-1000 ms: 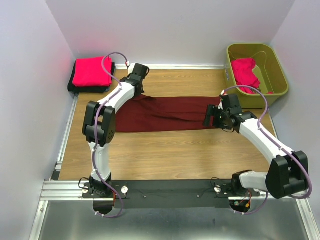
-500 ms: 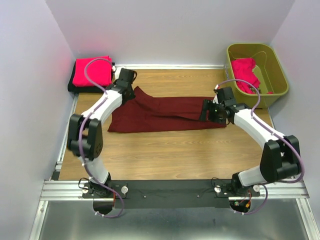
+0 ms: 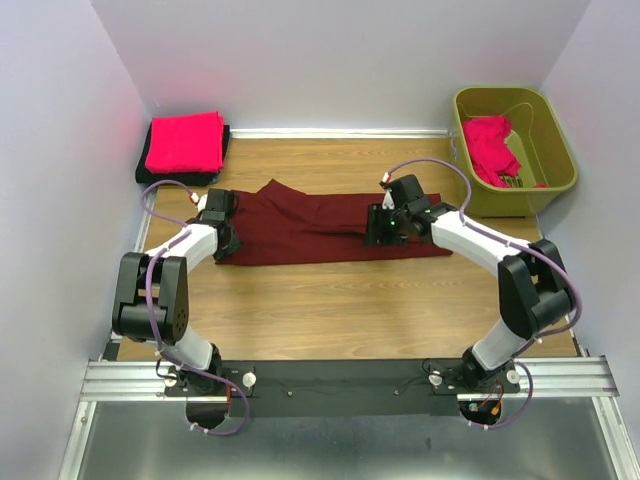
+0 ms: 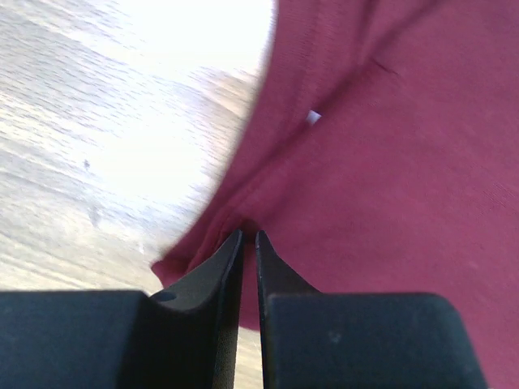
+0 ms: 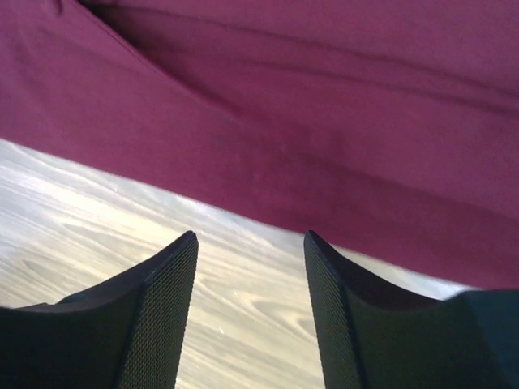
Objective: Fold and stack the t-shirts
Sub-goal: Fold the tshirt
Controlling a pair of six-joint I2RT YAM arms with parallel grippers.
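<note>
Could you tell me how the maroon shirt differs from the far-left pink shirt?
The maroon shirt lies in a long strip; the pink shirt is a compact folded square. The maroon shirt rests on the table; the pink shirt sits atop a black shirt. Both are plain cloth.

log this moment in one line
left end effector: shut on maroon t-shirt corner | right end effector: open at its near edge | phase: grasp

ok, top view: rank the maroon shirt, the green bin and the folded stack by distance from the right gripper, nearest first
1. maroon t-shirt: spread out in the middle, directly under the right gripper.
2. olive-green bin: far right corner.
3. folded stack: pink on black, far left corner, clearly farthest.
</note>
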